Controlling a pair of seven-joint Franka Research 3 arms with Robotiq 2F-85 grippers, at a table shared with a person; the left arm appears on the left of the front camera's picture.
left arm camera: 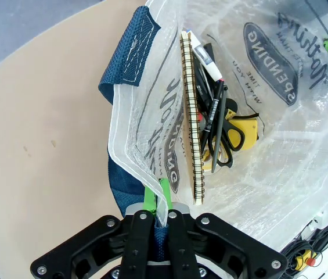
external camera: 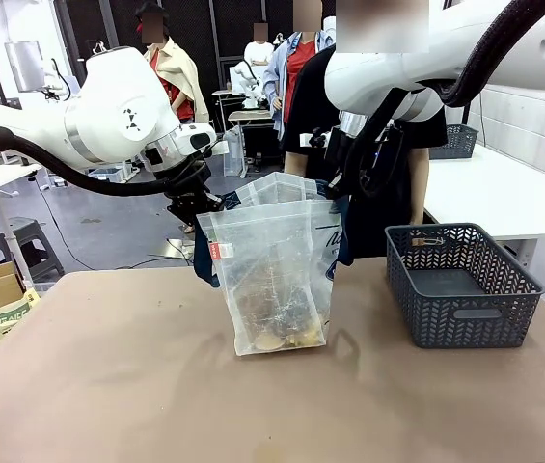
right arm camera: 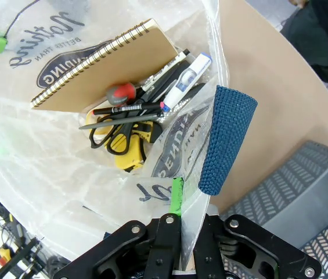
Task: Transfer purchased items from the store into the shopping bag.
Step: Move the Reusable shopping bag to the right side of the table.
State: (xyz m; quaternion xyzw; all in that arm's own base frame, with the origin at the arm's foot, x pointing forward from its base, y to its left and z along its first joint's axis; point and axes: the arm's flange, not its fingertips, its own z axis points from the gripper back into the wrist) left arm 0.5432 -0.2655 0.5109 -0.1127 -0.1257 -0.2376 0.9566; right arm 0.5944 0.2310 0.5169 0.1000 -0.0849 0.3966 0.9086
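**At the middle of the table (external camera: 108, 386): shopping bag (external camera: 270, 280) pinched open by both hands**

In the bag's bottom you see the purchased items (right arm camera: 126, 116) heaped together: a tan spiral notebook (right arm camera: 103, 64) standing on edge, black-handled scissors (right arm camera: 112, 138) over a yellow-and-black piece, a few dark pens, a red-topped tool and a white tube with a blue cap (right arm camera: 187, 72). The bag stands upright with its base on the table and its mouth spread wide.

Your left hand (left arm camera: 159, 200) has its green pads pressed together on the bag's rim, just beside one navy handle (left arm camera: 132, 52). Your right hand (right arm camera: 184, 212) pinches the opposite rim in the same way, with the other navy handle hanging loose next to it.

To the bag's right, apart from it, sits the dark grey lattice basket (external camera: 460, 289). A person in dark clothes (external camera: 397, 222) stands behind the table at the far side.
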